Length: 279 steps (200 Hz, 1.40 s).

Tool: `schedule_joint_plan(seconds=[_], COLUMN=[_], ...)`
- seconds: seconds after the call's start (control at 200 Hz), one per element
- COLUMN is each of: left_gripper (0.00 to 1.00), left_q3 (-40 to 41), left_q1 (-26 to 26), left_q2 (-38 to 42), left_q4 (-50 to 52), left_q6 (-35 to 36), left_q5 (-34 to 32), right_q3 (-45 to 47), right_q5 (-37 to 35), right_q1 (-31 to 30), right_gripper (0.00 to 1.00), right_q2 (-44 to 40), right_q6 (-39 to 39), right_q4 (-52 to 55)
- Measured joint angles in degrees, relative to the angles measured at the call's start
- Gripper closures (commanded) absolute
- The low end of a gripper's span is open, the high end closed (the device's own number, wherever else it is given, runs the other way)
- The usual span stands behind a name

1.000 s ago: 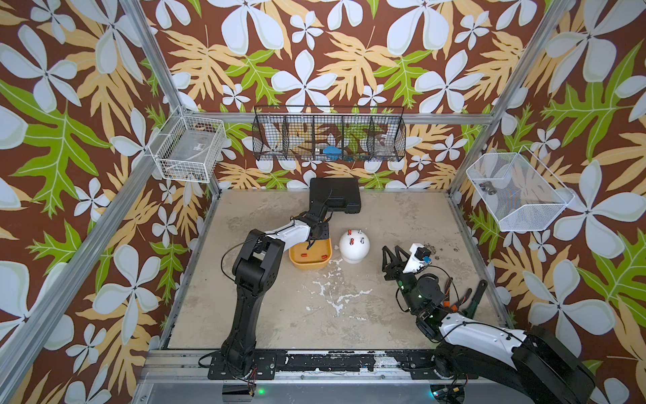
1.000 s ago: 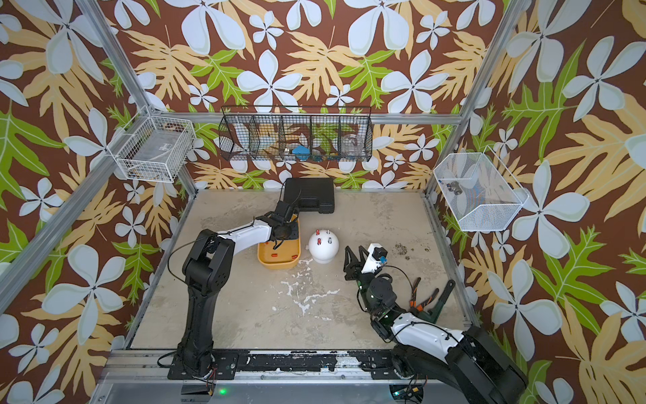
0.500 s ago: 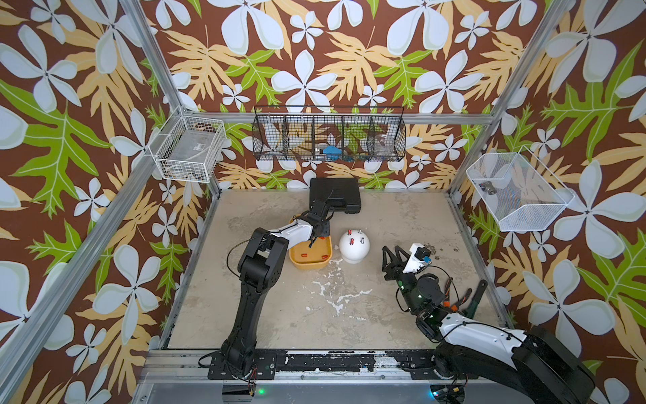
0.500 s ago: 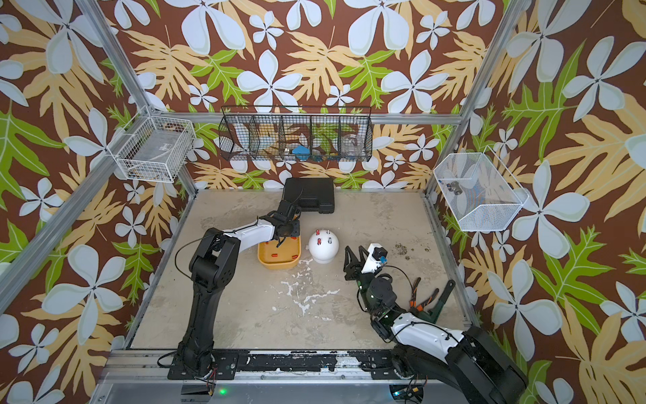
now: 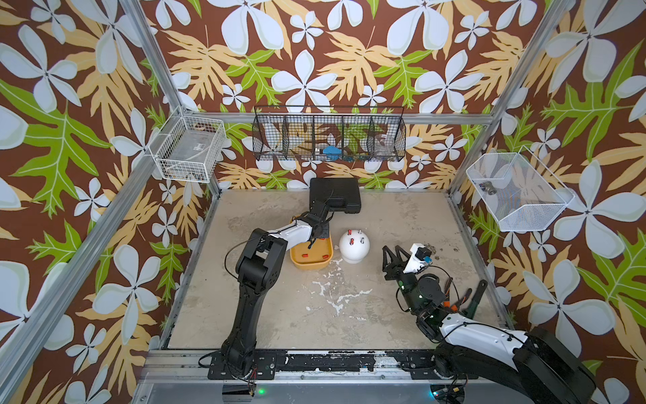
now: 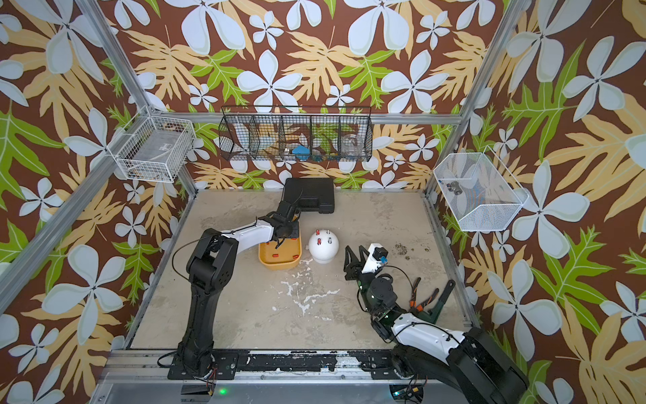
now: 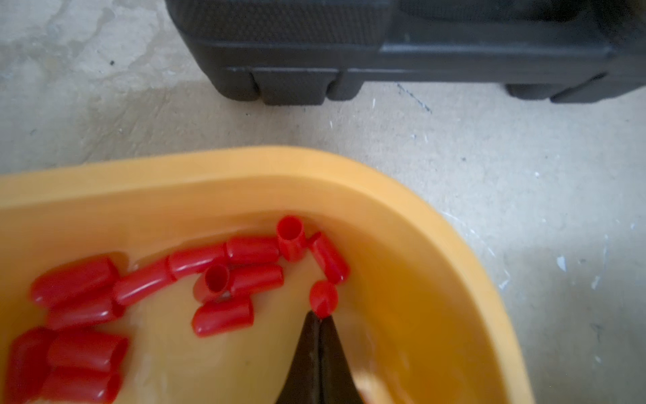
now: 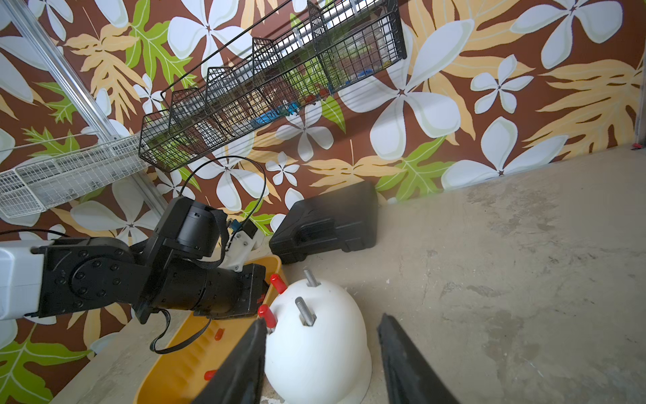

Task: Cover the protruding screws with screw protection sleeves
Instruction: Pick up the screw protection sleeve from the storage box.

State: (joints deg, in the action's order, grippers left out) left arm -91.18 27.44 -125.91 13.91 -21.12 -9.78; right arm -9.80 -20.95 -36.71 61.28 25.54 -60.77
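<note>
The white dome (image 5: pixel 354 246) (image 6: pixel 323 246) (image 8: pixel 314 353) stands mid-table. Two of its protruding screws (image 8: pixel 304 310) are bare, and two carry red screw protection sleeves (image 8: pixel 267 314). To its left is a yellow tray (image 5: pixel 309 266) (image 7: pixel 244 168) holding several loose sleeves (image 7: pixel 223 318). My left gripper (image 5: pixel 316 241) (image 7: pixel 318 316) reaches down into the tray. Its jaws are shut, pinching the edge of one sleeve (image 7: pixel 324 297) at their tips. My right gripper (image 5: pixel 391 252) (image 8: pixel 321 320) is open, held well above the table just right of the dome, with the dome between its fingers but not touched.
A black case (image 5: pixel 335 194) (image 7: pixel 384 52) lies just behind the tray. Pliers (image 5: pixel 461 304) lie by the right arm. A black wire rack (image 5: pixel 328 138) and white baskets (image 5: pixel 190 148) (image 5: pixel 514 190) hang on the walls.
The left gripper's jaws have closed inside the tray, pinching one sleeve. The right arm has not moved.
</note>
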Motion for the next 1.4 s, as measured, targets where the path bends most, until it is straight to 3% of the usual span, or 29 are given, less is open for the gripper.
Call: schedule_joint_plan(seconds=[0.465, 0.766, 1.036, 1.276, 1.396], left_gripper=[1.0, 1.0, 1.0, 1.0, 1.0], left_q3=[4.07, 22.4, 22.05, 24.06, 25.14], left_q1=[-0.02, 2.03, 2.4, 7.02, 11.98], left_q2=[8.5, 28.96, 26.82, 34.14, 34.99], left_q4=[-0.42, -4.17, -3.48, -1.46, 1.07], left_q6=[-0.22, -1.27, -1.11, -1.44, -2.75], left_q5=[2.67, 4.39, 6.03, 7.69, 7.85], right_q3=[0.04, 0.68, 0.7, 0.68, 0.28], right_q5=[-0.02, -0.48, -0.48, -0.68, -1.86], right_q1=[0.0, 0.0, 0.0, 0.0, 0.0], right_gripper=[0.47, 0.46, 0.46, 0.46, 0.46], right_q2=[-0.28, -3.21, -1.68, -2.64, -5.25], right_q6=[-0.02, -0.09, -0.07, -0.33, -0.37], right_q4=[0.0, 0.37, 0.39, 0.46, 2.51])
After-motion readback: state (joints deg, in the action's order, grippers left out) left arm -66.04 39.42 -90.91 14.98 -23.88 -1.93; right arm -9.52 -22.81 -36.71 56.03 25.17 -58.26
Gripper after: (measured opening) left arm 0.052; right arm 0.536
